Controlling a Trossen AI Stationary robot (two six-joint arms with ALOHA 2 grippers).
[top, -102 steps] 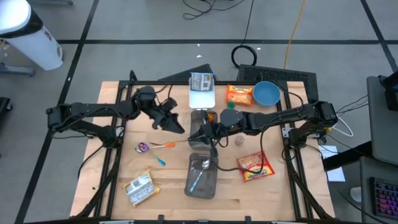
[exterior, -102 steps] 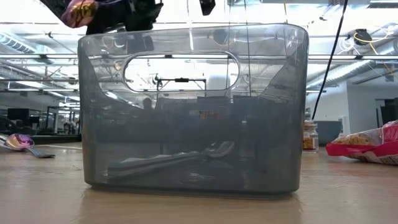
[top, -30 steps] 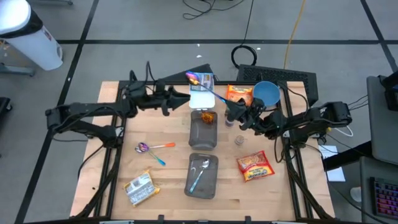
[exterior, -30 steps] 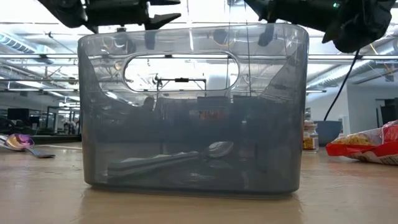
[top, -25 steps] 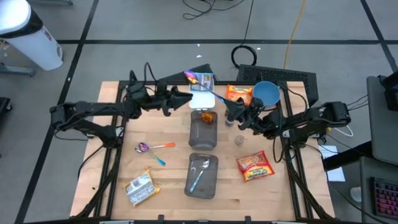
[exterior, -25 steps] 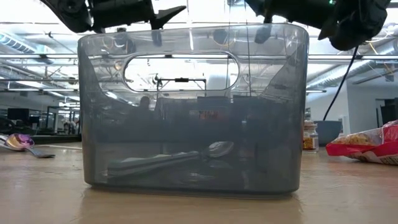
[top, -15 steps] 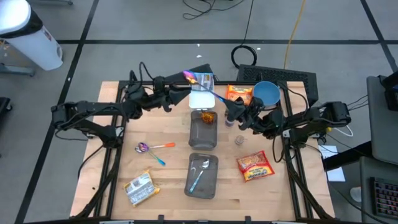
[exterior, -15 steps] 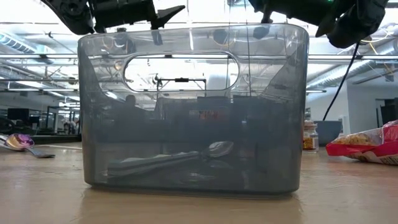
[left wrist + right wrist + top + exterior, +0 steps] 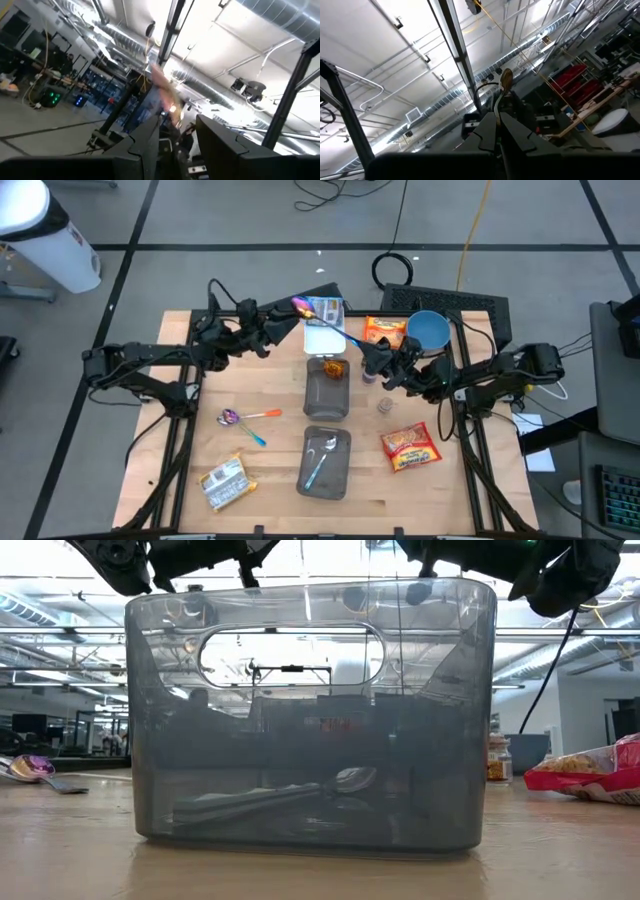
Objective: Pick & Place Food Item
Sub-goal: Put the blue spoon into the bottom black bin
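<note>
Both arms raised — right hand (image 9: pixel 372 358) clamped.

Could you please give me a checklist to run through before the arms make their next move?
1. Right claw shut on the spoon handle: ok.
2. Spoon held clear above the table, bowl end over the white tray: ok.
3. Left claw close to the spoon's bowl end: ok.
4. Left claw gripping the spoon: cannot tell.
5. Far grey bin has free room beside the orange item: ok.
</note>
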